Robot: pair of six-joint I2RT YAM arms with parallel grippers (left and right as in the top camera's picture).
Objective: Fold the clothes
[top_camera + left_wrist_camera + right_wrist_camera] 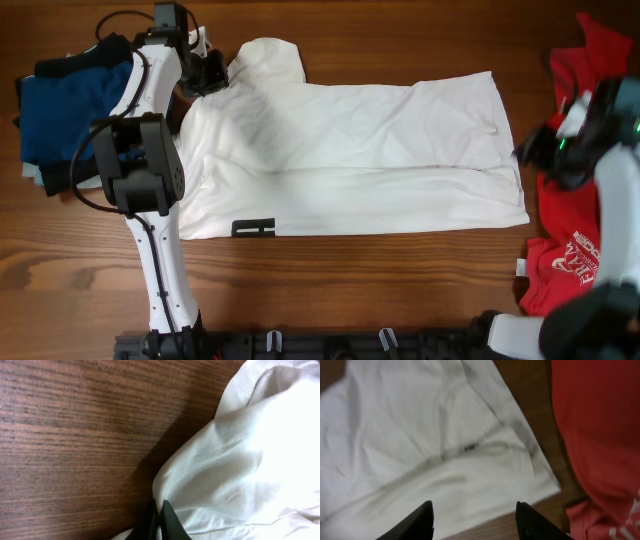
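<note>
The white T-shirt (360, 160) lies spread in the middle of the desk (350, 290), its long axis running left to right in the overhead view. The sleeve end points left and the straight hem right. A crease runs along its length, and a black bar print (252, 228) sits at its lower left edge. The left fingers (162, 522) are pressed together, clamped on the shirt's edge at the upper left sleeve, where the cloth bunches into soft ridges. The right fingers (422, 521) stand apart above the hem corner and hold nothing.

A red T-shirt (570, 250) with white lettering lies crumpled at the right end of the desk, just beside the white hem and partly under the right arm. At the left end sits a folded stack (60, 115) of blue, black and pale-blue garments, partly covered by the left arm.

The desk is dark brown wood with a fine horizontal grain, bare along its near edge.
</note>
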